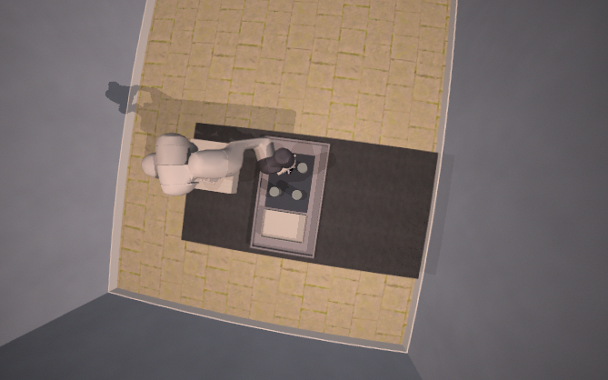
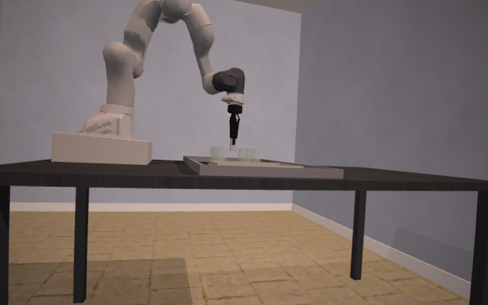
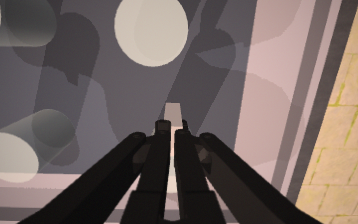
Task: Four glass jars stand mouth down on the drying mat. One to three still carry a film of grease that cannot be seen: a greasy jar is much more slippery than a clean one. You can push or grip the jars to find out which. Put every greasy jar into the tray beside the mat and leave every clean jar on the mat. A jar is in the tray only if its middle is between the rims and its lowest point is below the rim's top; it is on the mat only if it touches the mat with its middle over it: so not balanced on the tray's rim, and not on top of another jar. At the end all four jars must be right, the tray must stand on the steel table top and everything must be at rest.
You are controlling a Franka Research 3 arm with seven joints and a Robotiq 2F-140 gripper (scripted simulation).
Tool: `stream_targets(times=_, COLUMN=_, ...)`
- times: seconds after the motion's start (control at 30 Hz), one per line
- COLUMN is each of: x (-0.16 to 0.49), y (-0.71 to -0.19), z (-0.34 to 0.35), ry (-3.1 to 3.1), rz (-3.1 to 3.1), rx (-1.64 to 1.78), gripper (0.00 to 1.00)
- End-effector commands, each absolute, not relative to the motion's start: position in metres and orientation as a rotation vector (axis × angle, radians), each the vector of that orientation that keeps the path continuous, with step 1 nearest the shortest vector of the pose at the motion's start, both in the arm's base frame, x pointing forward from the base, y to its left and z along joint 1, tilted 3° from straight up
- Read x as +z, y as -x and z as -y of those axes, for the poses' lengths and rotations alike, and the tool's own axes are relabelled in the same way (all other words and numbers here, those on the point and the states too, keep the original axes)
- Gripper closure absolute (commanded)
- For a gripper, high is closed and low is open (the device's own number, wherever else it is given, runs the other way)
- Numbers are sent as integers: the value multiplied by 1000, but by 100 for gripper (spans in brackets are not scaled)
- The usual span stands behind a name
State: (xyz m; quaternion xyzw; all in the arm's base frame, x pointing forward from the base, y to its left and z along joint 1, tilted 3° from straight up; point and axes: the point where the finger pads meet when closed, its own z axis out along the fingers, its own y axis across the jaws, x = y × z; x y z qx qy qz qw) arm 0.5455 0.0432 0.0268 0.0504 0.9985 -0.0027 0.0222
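My gripper is shut and empty, pointing down over the dark mat at about the height of the jar tops. One pale jar stands ahead of the fingers in the wrist view, apart from them. A second jar and a third jar stand nearer the tray. These three are upright. The fourth jar is not plainly visible; the wrist and fingers may hide it. The cream tray beside the mat holds nothing visible.
The steel table top around mat and tray has a raised edge. It sits on a dark table. The robot's base block stands on the left.
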Motion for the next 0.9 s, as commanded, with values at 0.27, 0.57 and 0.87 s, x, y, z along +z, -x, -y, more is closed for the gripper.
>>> stream_targets(times=0.27, x=28, y=-547, z=-44, ry=-165, rz=-3088, rx=-5, gripper=100)
stream_targets(times=0.57, x=89, y=-544, z=-44, ry=-165, rz=-3088, rx=-5, gripper=100)
stream_targets(times=0.87, x=104, y=-530, z=-5, ry=-165, rz=-3088, rx=-5, gripper=100)
